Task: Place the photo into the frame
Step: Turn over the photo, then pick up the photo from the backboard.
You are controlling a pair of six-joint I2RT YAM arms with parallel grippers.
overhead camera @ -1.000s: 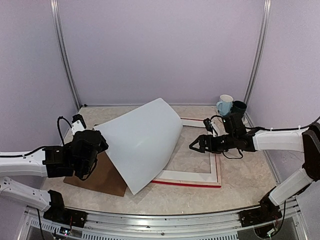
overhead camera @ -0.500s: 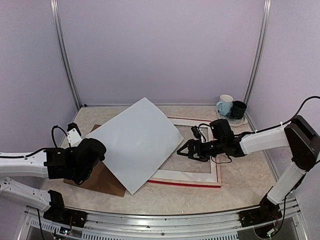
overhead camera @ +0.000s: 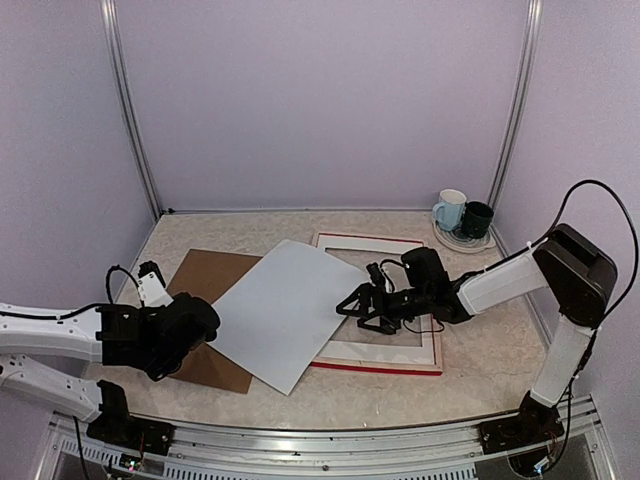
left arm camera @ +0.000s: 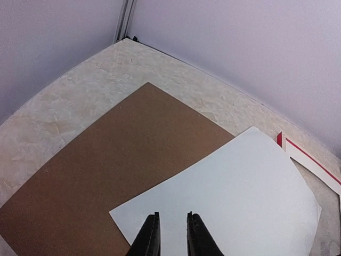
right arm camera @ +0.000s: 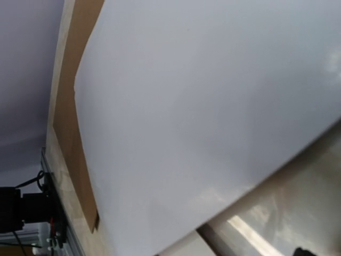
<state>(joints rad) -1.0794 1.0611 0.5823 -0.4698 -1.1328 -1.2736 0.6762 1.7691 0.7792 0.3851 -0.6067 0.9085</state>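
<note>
Photo (overhead camera: 280,310) white side up, print hidden, overlapping frame (overhead camera: 390,368) left side; left jaws slightly parted, right jaws spread.

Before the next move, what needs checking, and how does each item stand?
1. Photo lying flat: ok, white back up.
2. Photo inside frame: not ok, it straddles the brown board and frame's left side.
3. Left tool clear of photo: cannot tell, fingers narrowly apart above it.
4. Right tool open: ok, jaws wide at photo's right edge.
5. Printed side orientation: cannot tell.
</note>
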